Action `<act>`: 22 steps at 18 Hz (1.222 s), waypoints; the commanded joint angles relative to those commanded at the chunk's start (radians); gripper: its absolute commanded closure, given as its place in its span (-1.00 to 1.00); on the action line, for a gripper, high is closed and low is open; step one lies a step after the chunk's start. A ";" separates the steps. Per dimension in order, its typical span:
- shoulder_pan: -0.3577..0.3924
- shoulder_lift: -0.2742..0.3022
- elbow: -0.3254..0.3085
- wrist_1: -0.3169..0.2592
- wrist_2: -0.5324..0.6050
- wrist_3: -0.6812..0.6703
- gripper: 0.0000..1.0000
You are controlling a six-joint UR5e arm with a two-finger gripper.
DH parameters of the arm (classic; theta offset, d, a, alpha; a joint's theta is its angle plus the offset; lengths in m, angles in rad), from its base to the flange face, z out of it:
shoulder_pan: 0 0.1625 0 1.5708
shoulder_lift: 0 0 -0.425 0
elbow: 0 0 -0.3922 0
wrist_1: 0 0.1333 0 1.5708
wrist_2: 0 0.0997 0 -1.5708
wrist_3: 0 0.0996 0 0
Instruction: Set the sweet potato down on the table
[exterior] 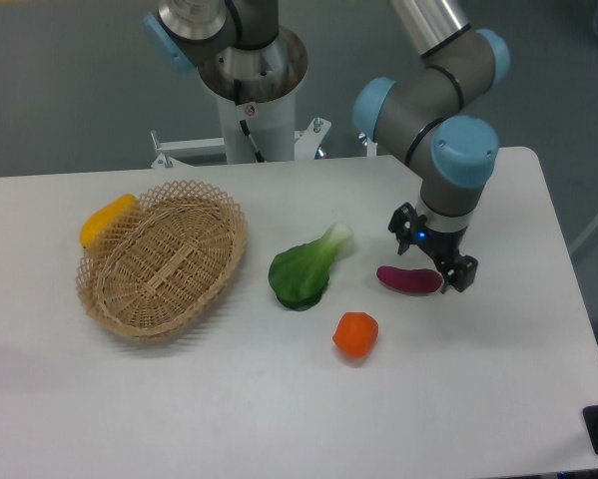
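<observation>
The magenta-purple sweet potato (409, 279) lies flat on the white table (279, 399), right of centre. My gripper (430, 250) hangs just above and behind it, pointing down. Its two black fingers stand apart, one at the upper left (402, 222) and one at the lower right (465, 271) by the sweet potato's right end. The jaws look open and hold nothing.
A green bok choy (304, 269) lies left of the sweet potato. A rounded orange vegetable (355, 334) sits in front of them. A wicker basket (163, 257) stands at the left with a yellow oblong vegetable (107, 220) against its far rim. The arm's base (251, 90) stands behind the table.
</observation>
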 joint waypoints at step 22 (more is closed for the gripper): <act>-0.028 -0.150 0.373 -0.315 0.092 -0.046 -1.00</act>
